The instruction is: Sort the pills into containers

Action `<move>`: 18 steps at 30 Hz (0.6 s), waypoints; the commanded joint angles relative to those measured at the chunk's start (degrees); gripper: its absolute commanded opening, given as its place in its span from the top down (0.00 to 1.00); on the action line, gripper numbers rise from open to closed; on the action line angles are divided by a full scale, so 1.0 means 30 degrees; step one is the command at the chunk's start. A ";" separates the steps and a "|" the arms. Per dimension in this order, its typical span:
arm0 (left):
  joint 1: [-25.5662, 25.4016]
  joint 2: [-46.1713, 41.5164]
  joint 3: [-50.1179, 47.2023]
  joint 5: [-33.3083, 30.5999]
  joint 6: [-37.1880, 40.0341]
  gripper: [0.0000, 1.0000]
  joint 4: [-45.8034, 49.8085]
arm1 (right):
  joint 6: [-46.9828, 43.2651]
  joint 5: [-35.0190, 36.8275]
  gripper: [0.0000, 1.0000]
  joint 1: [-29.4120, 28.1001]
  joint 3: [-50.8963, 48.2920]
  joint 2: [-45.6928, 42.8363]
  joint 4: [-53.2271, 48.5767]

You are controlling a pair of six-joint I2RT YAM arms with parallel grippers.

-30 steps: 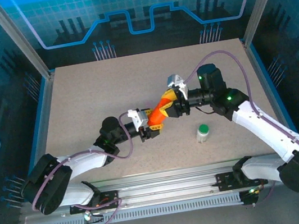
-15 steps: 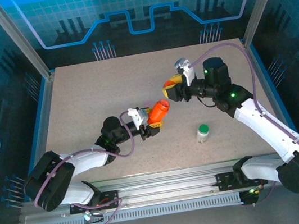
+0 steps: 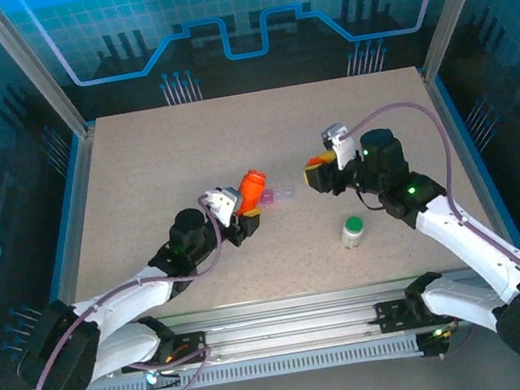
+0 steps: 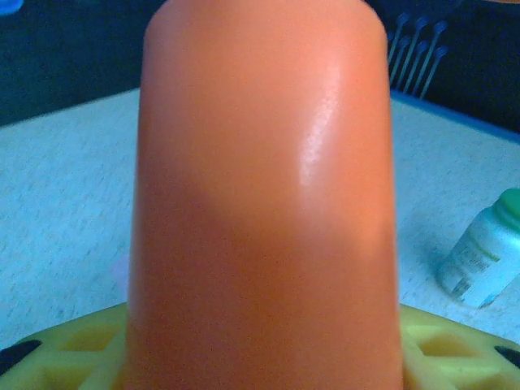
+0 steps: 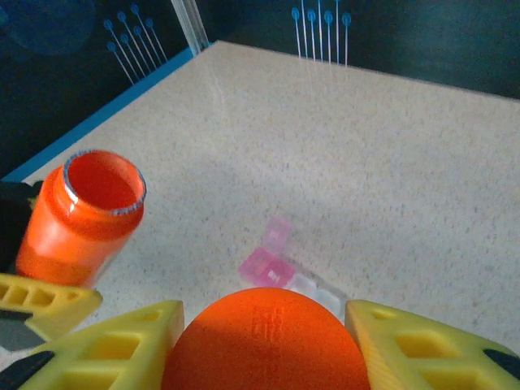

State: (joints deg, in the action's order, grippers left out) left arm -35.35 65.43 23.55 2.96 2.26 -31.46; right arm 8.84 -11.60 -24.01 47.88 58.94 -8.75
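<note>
- The left gripper is partly shut and holds an orange plastic bottle by its lower part, between its yellow fingers.
- The orange plastic bottle has no lid on. Its round mouth is open, as the right wrist view shows. I cannot tell what is inside it.
- The left arm lies low over the speckled grey bench. It reaches from the near left corner up toward the middle.
- The right gripper is partly shut too. It holds a round orange lid squeezed between its two yellow fingers.
- The right arm comes up from the near right corner, bends at the elbow, and points its gripper left toward the middle.
- The small clear plastic pill box lies flat on the bench between the two grippers. Nothing touches it. Some of its little parts are pink and some have no colour.
- The pill box is just beside the orange plastic bottle, on its right in the top view.
- A white plastic bottle with a green cap stands on the bench, nearer the front, below the right gripper in the top view.
</note>
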 commanded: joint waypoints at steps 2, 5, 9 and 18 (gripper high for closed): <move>0.0095 -0.1388 0.0273 -0.1568 -0.0700 0.86 0.4330 | 0.0693 -0.0558 0.76 0.0188 -0.1638 -0.1093 0.2612; 0.0095 -0.1482 0.0520 -0.1948 -0.0889 0.86 0.5557 | 0.0566 -0.0531 0.76 0.0181 -0.2639 -0.1614 0.3471; 0.0080 -0.1847 0.1465 -0.2334 -0.0622 0.86 0.7638 | 0.0439 -0.0468 0.76 0.0189 -0.3464 -0.2084 0.3959; 0.1003 -0.1663 0.2717 -0.1567 0.3015 0.85 0.9680 | 0.1087 -0.1423 0.76 0.0196 -0.4166 -0.2623 0.5001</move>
State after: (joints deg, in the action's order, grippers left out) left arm -33.98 58.94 28.80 -2.85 6.61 -6.44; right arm 10.92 -14.15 -24.01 36.27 52.18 2.74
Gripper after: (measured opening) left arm 0.534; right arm 0.488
